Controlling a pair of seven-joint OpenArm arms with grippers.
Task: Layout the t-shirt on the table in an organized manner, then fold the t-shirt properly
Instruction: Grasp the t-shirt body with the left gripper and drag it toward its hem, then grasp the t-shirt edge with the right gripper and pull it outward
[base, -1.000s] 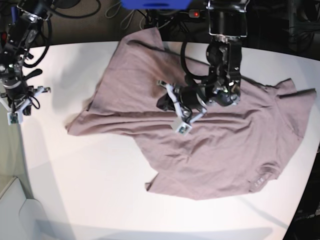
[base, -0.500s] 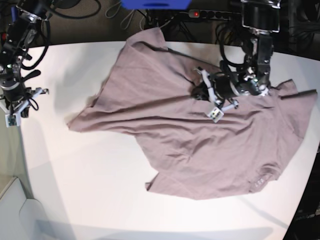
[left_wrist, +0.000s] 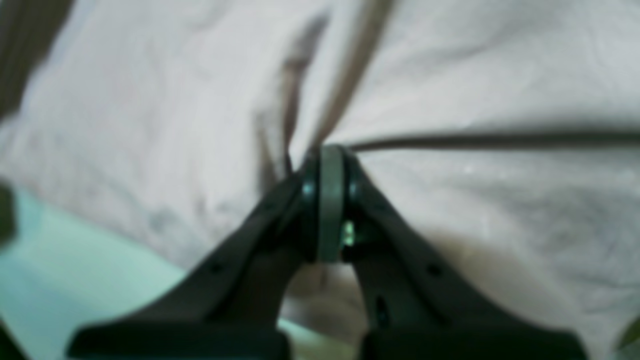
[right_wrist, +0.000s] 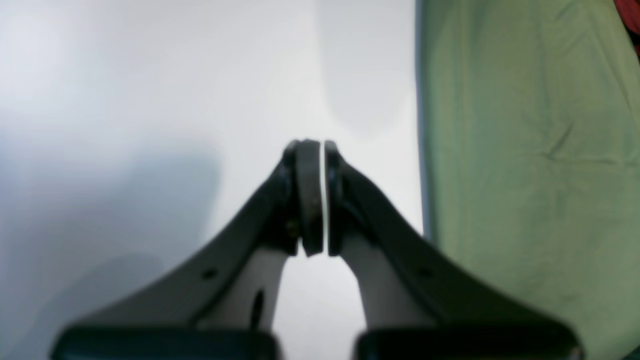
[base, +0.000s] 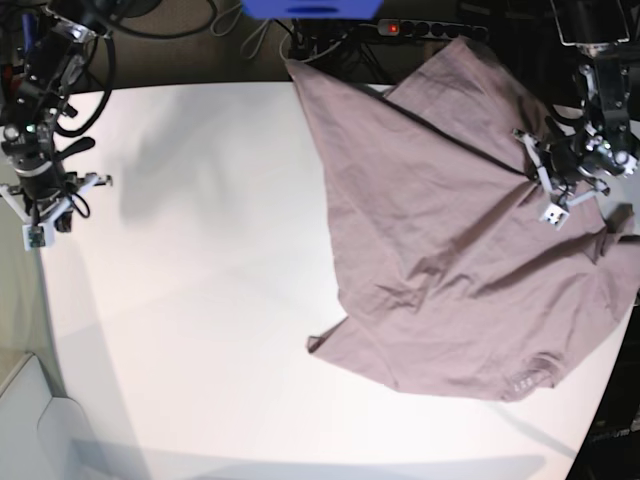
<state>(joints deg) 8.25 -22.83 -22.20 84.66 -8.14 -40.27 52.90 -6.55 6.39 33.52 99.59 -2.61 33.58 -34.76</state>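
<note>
Both sets of jaws closed: left gripper (base: 533, 170) pinching t-shirt (base: 440, 220) near table's (base: 200, 300) right edge, right gripper (right_wrist: 322, 150) holding nothing.

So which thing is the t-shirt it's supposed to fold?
Look at the big white table; the t-shirt is the crumpled dusty-pink cloth on its right half. The left gripper pinches a fold near its upper right. It is the only fabric on the tabletop.

Table (base: 200, 300) left half bare; t-shirt (base: 450, 270) covers right.
</note>
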